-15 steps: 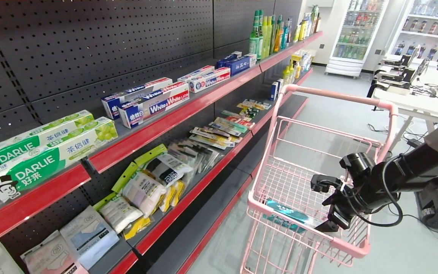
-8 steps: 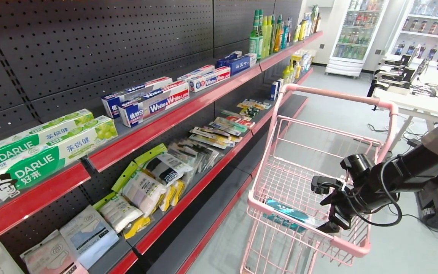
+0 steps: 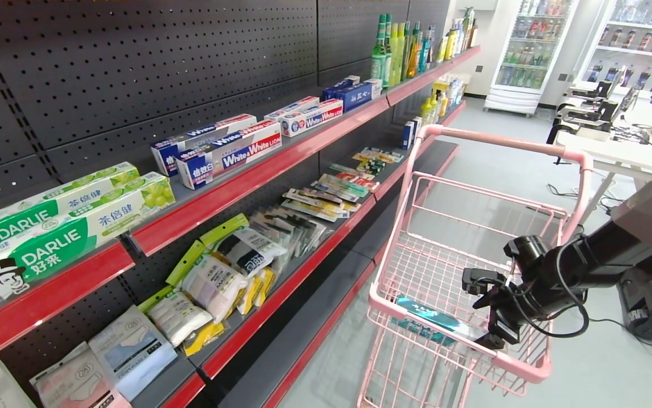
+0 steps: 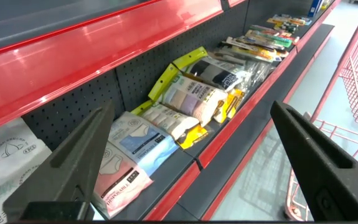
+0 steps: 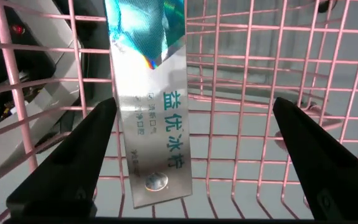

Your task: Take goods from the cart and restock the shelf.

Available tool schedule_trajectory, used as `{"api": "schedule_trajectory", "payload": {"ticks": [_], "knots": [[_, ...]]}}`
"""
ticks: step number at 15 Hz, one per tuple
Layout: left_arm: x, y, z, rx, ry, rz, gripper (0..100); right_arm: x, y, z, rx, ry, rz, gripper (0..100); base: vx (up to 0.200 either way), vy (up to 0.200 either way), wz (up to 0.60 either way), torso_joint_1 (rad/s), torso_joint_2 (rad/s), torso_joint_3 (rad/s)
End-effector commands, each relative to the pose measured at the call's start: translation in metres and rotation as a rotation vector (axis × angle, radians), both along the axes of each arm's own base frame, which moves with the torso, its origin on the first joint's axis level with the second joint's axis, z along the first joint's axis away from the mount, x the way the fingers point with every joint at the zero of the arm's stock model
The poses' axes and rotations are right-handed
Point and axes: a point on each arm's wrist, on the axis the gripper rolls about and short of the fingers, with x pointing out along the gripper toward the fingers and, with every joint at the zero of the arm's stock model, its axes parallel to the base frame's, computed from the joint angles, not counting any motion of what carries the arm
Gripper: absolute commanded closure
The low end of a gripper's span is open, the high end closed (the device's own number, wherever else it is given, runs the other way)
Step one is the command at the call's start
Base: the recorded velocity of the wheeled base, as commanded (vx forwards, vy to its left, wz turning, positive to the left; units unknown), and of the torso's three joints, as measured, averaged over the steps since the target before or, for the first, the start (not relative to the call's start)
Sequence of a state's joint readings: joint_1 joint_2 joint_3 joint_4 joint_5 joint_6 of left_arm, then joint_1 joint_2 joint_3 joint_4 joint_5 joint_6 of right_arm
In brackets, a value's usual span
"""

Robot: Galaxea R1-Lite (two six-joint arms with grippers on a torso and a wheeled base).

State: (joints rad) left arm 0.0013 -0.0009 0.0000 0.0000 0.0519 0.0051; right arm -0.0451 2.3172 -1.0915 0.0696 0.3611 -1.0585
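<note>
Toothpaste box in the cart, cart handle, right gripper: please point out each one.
toothpaste box [image 5: 159, 134], right wrist view, silver printed face.
cart handle [image 3: 501, 141], head view, middle of the pink bar.
right gripper [image 5: 194, 104], right wrist view, midway between its open fingertips.

Head view above shelf [image 3: 246, 184] and cart [image 3: 501, 143]; wrist views close on each.

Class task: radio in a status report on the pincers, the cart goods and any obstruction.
Right pincer open, above teal box, not gripping. Box lies in pink cart. Left pincer open, empty, facing lower shelf. Cart wires close around box.
</note>
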Motion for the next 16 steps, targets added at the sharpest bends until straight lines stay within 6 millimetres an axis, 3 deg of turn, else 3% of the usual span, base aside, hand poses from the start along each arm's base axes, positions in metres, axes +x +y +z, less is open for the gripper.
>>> {"api": "schedule_trajectory", "payload": {"ticks": [1,16], "knots": [[0.000,0.000,0.000,-0.001,0.001,0.000,0,0.003,0.000,-0.010,0.008,0.018,0.004,0,0.000,0.000,0.00,0.000,0.00,0.000],[0.000,0.000,0.000,-0.001,0.001,0.000,0,0.011,0.001,-0.027,-0.022,0.021,0.033,0,0.000,0.000,0.00,0.000,0.00,0.000]]}}
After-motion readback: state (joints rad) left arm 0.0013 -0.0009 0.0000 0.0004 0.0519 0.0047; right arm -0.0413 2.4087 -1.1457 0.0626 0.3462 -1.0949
